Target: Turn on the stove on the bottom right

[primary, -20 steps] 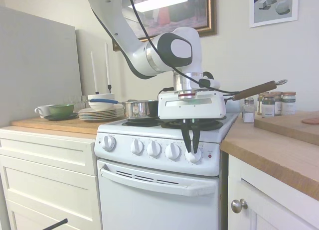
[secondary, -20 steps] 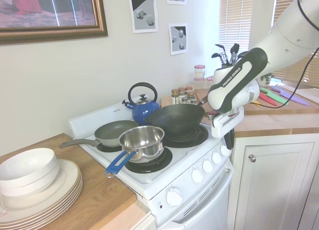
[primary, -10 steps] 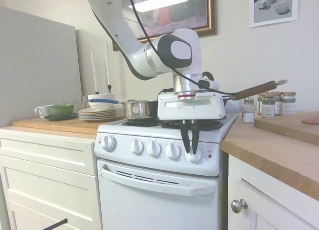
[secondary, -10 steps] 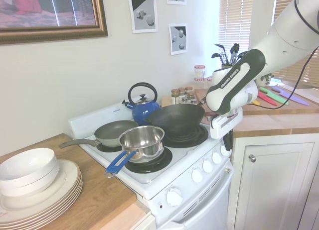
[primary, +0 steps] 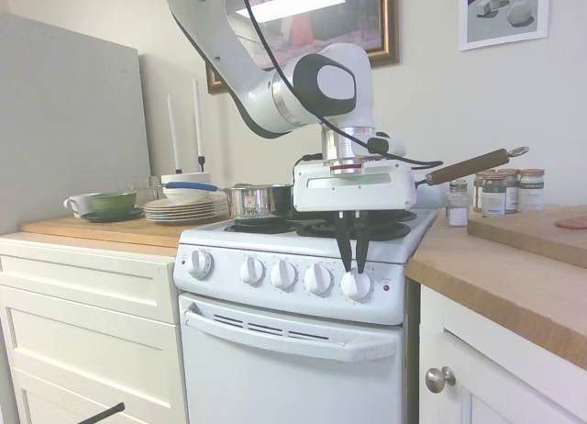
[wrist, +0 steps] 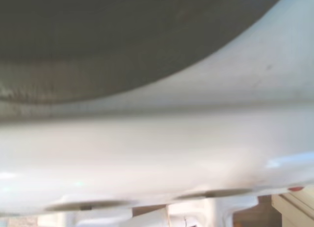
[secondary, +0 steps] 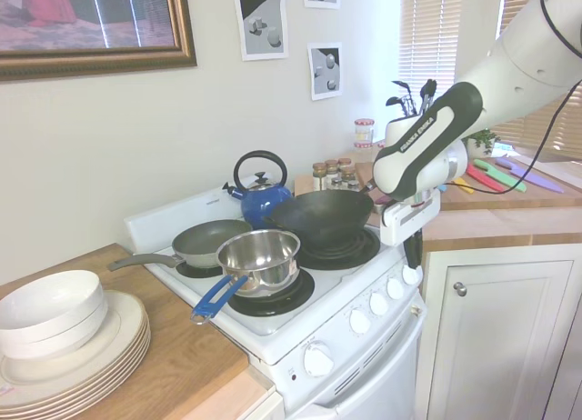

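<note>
Tool at the stove knob
The tool (primary: 353, 255) sits loose just above the stove's (primary: 293, 300) last knob (primary: 355, 284); next, grab and twist it.

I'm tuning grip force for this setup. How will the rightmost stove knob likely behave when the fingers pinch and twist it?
The rightmost knob looks like rigid, smooth white plastic, so the fingers may slip on its round rim. Fixed on the stove panel, it should turn in place rather than shift or tip. It probably has some turning resistance.

Both exterior views are bright and sharp (daylight through blinds (secondary: 446, 38)); wrist view is blurred.
</note>
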`<state>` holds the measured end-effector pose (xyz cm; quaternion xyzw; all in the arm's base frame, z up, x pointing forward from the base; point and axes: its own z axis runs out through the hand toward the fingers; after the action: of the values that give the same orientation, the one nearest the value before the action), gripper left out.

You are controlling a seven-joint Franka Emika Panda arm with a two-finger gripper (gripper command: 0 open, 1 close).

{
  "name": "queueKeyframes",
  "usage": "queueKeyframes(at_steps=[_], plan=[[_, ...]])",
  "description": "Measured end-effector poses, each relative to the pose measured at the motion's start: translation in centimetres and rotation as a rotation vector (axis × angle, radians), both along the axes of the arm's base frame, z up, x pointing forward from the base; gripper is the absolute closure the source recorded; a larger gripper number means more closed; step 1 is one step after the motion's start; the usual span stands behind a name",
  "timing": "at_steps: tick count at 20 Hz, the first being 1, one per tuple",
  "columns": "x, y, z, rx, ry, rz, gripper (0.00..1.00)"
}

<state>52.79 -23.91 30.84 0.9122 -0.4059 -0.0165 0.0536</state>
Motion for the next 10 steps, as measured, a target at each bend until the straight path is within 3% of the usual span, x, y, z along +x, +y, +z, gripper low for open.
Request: queueKeyframes(at_steps=[10], plan=[[0.15,-0.74,-0.15,-0.004,0.005,-0.011,1.00]])
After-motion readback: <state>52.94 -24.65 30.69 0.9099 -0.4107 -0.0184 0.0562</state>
